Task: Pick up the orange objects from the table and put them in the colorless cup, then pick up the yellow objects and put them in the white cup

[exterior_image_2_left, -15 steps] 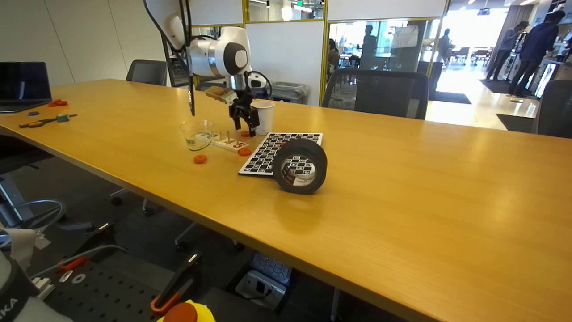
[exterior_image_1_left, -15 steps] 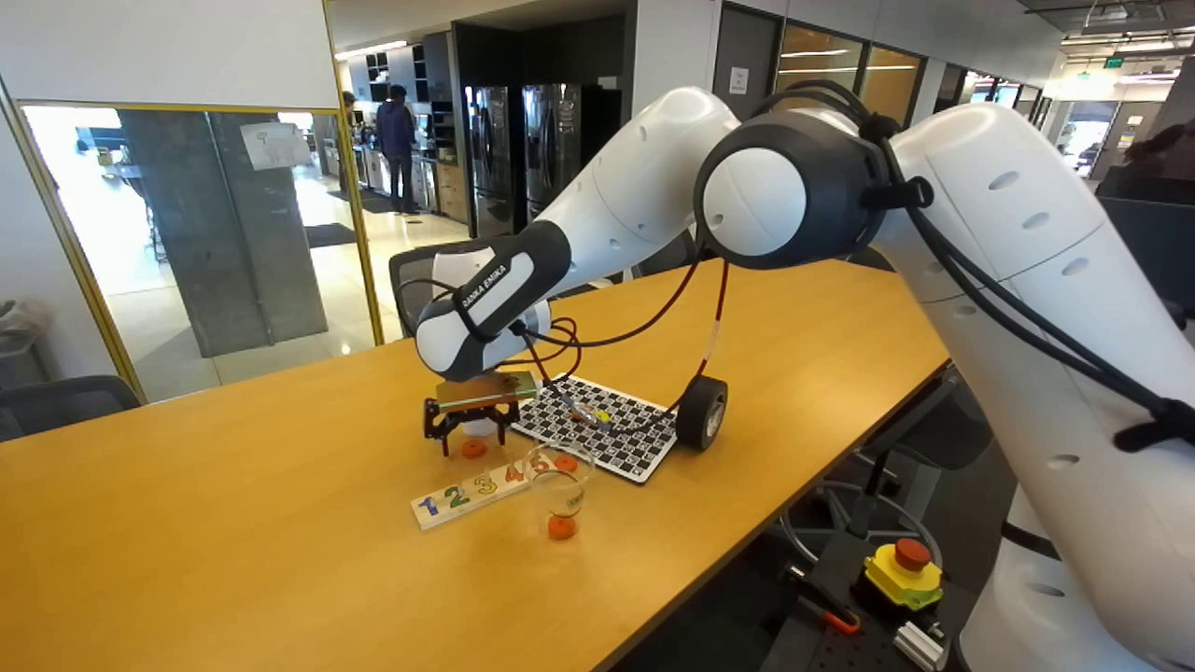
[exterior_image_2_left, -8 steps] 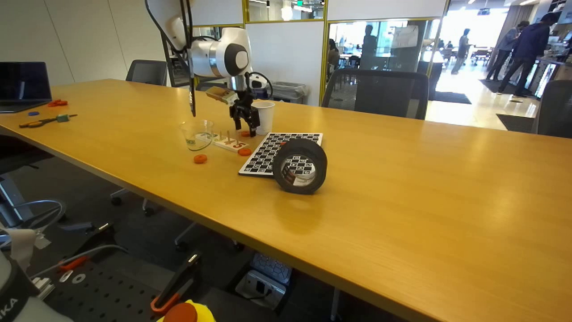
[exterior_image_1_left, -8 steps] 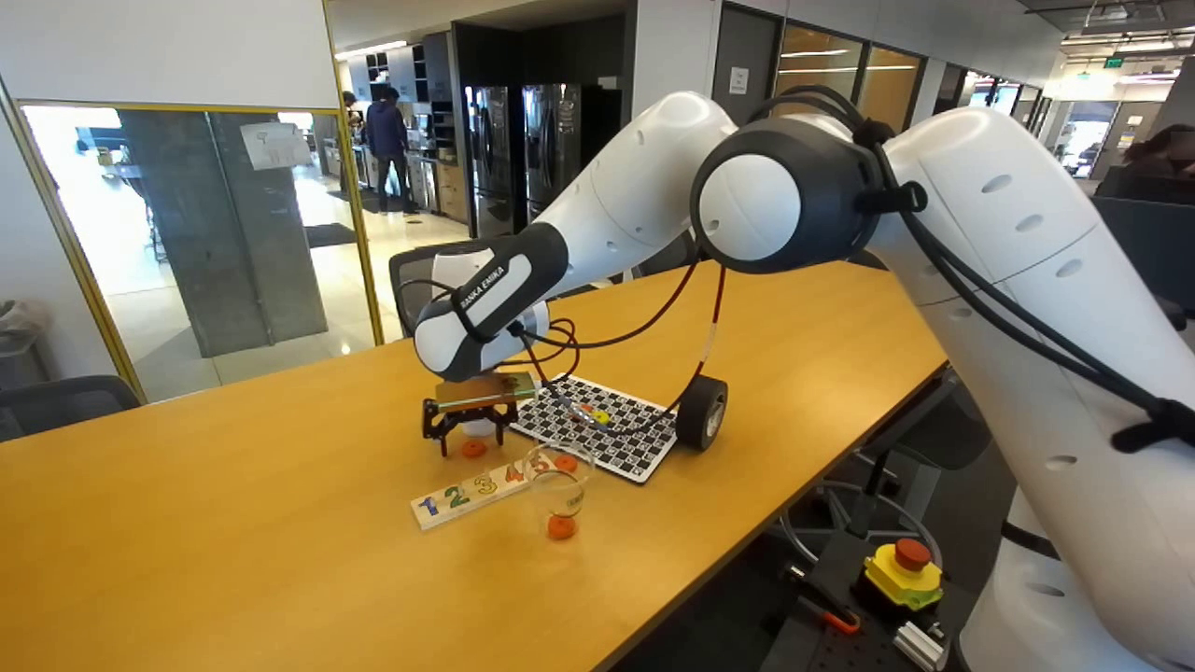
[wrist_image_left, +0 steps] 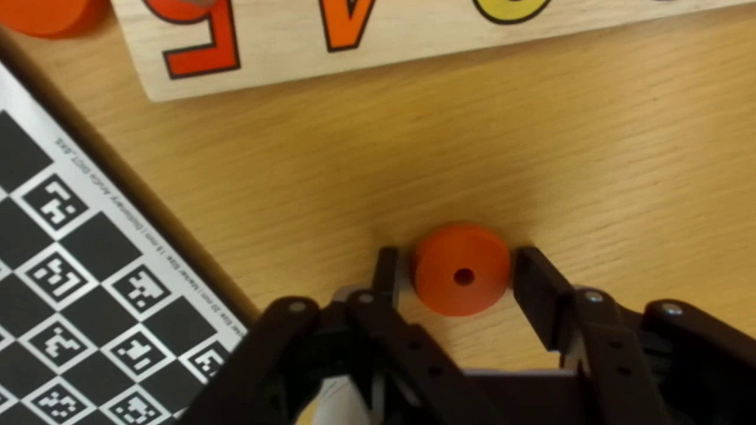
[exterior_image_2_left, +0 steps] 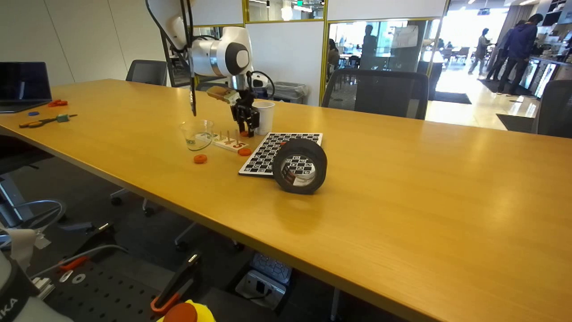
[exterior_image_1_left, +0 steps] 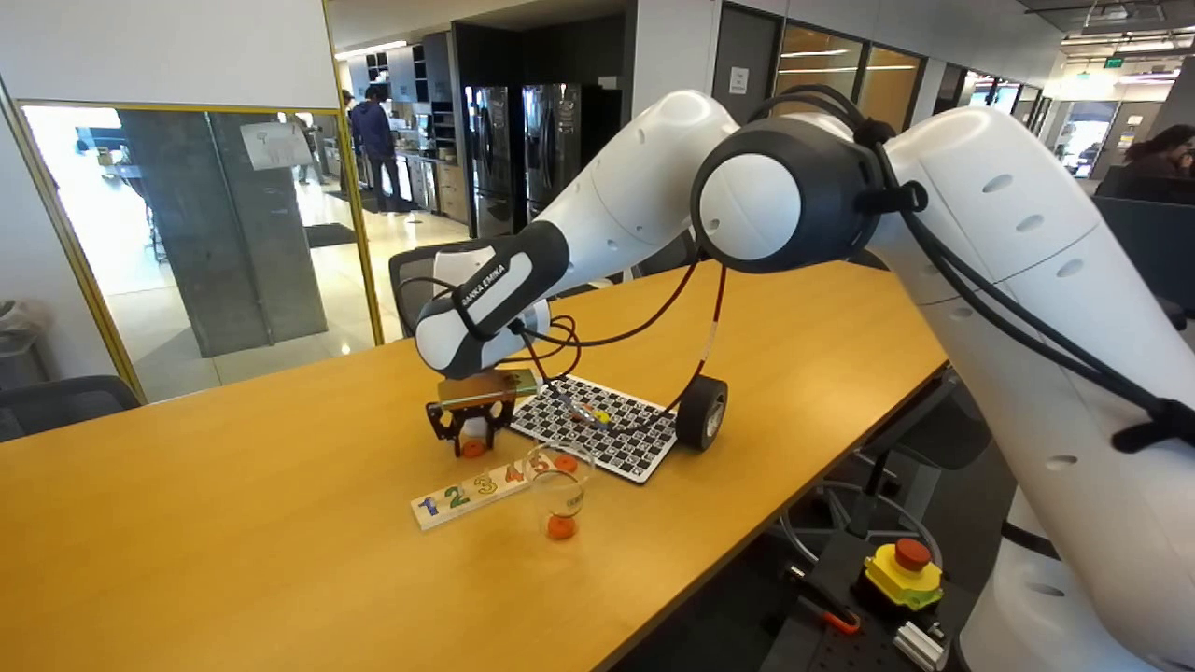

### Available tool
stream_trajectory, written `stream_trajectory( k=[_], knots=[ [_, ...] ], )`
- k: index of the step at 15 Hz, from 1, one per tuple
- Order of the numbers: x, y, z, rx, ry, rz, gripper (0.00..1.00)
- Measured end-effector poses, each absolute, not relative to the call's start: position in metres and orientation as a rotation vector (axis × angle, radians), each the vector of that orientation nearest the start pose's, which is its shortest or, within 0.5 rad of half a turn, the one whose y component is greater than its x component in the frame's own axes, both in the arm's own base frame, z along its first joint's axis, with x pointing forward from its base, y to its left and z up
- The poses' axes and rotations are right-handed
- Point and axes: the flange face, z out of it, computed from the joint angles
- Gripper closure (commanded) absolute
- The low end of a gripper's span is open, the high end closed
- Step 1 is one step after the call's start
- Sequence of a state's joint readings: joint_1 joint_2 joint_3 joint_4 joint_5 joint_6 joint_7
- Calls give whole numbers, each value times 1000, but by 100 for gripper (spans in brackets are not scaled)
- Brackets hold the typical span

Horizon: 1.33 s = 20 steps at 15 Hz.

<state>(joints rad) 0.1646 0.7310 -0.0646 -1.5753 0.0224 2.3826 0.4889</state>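
In the wrist view an orange disc (wrist_image_left: 460, 269) with a small hole lies on the table between the fingers of my gripper (wrist_image_left: 453, 271). The jaws are part-way together, with narrow gaps on both sides of the disc. More orange discs (exterior_image_2_left: 244, 152) lie by the wooden strip and near the colorless cup, one being the disc (exterior_image_2_left: 200, 158) in front of that cup. The colorless cup (exterior_image_2_left: 196, 136) stands upright at the strip's end. Right behind my gripper is the white cup (exterior_image_2_left: 265, 118), upright and partly covered in an exterior view. A small yellow object (exterior_image_1_left: 601, 416) rests on the checkered board.
A wooden strip (exterior_image_1_left: 457, 497) with painted numerals and pegs lies beside the gripper. The checkered board (exterior_image_2_left: 254, 163) is on its other side, with a black tape roll (exterior_image_2_left: 300, 166) standing on edge by it. Pliers (exterior_image_2_left: 33, 124) and a laptop (exterior_image_2_left: 24, 85) sit farther along the table.
My gripper's fingers have moved inward from wide apart to near the orange disc's sides. The arm has hardly moved. The cups and the other discs stay in place.
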Motion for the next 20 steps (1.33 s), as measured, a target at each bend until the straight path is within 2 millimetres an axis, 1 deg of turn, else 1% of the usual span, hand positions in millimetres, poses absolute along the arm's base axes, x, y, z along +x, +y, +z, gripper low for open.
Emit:
stream_trajectory(
  k=[1, 3, 6, 8, 9, 12, 15, 18, 20],
  knots=[
    [705, 78, 219, -3083, 603, -132, 81],
    [705, 78, 221, -3086, 602, -117, 80],
    [702, 77, 221, -3124, 579, -31, 80],
    [696, 78, 227, -3172, 507, 39, 80],
    [693, 79, 233, -3194, 460, 69, 80],
    [680, 82, 269, -3254, 334, 67, 80],
    [659, 86, 307, -3300, 251, 14, 80],
    [627, 89, 340, -3313, 144, 11, 79],
    [602, 91, 361, -3308, 35, 35, 80]
  ],
)
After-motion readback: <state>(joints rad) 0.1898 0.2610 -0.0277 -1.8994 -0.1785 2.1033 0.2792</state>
